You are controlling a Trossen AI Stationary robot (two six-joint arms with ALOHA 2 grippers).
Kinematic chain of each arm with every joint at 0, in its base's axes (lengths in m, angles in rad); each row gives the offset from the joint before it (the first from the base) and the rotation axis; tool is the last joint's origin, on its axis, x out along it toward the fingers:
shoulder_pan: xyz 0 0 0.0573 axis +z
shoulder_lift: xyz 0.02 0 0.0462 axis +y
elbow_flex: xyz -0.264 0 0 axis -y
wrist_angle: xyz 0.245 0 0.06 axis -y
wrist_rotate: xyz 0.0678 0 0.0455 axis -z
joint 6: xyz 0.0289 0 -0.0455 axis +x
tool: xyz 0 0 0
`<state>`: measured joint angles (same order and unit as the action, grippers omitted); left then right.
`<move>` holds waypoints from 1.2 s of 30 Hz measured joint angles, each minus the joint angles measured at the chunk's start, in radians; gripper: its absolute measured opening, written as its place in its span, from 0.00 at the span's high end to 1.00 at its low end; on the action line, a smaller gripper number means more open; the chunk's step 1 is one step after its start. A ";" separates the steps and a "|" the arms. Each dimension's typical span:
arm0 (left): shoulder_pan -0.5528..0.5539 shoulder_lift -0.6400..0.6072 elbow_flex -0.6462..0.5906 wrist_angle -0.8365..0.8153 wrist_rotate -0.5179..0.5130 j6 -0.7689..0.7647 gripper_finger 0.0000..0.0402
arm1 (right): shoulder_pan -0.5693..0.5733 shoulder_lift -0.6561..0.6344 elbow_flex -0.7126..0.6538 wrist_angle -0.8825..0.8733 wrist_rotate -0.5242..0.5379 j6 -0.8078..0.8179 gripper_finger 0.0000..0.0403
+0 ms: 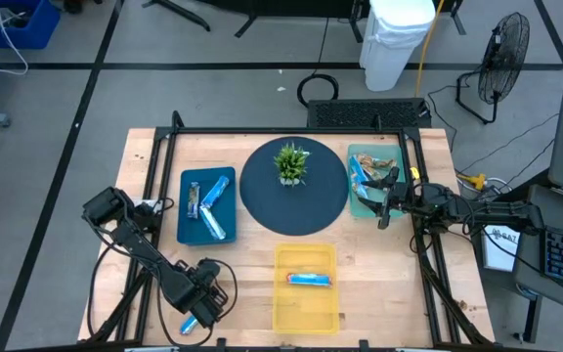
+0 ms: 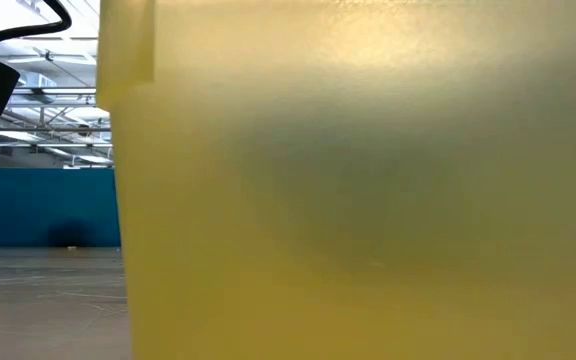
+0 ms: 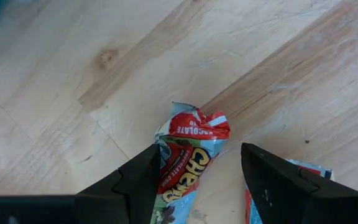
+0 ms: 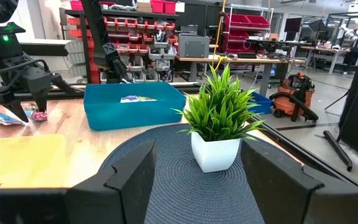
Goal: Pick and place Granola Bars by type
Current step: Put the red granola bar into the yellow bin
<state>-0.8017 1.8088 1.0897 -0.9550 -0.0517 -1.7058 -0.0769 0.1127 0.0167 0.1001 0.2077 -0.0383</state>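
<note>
My left gripper [image 1: 199,309] [image 3: 201,155] is open, pointing down over the wood table near its front left corner. A granola bar in a blue and red wrapper [image 3: 182,165] lies on the table between its fingers. A second bar [image 3: 309,171] lies just outside one finger. The blue tray [image 1: 189,230] holds blue-wrapped bars [image 1: 215,200]. The yellow tray [image 1: 306,313] holds one blue bar [image 1: 309,280]. The teal tray [image 1: 360,207] holds mixed bars [image 1: 371,164]. My right gripper [image 1: 385,207] [image 4: 197,149] is open and empty at the teal tray's near edge. My left gripper stands over the bar from above, a finger on either side of its crimped end [image 3: 194,124]. One finger [image 3: 143,174] is right against the wrapper's long edge; I cannot tell whether it touches. The bar lies flat on the table.
A small green plant in a white pot [image 1: 291,164] stands on a round dark mat [image 1: 262,200] at the table's middle. The yellow tray's wall [image 2: 368,200] fills the low view. A black frame [image 1: 164,147] runs along the table's sides.
</note>
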 joint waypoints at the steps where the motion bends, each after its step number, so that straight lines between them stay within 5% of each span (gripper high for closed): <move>1: 0.000 0.000 0.000 0.000 0.000 0.000 0.43 | 0.000 0.000 0.000 0.000 0.000 0.000 0.44; 7: 0.000 0.000 0.000 0.003 0.000 0.002 0.49 | 0.000 0.000 0.000 0.000 0.000 0.000 0.44; 20: 0.000 -0.002 0.000 0.032 0.000 0.043 0.96 | 0.000 0.000 0.000 0.000 0.000 0.000 0.44; 36: 0.004 -0.003 0.005 0.040 0.000 0.052 0.96 | 0.000 0.000 0.000 0.000 0.000 0.000 0.44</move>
<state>-0.7979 1.8053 1.0945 -0.9146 -0.0517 -1.6542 -0.0772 0.1127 0.0169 0.0998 0.2073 -0.0383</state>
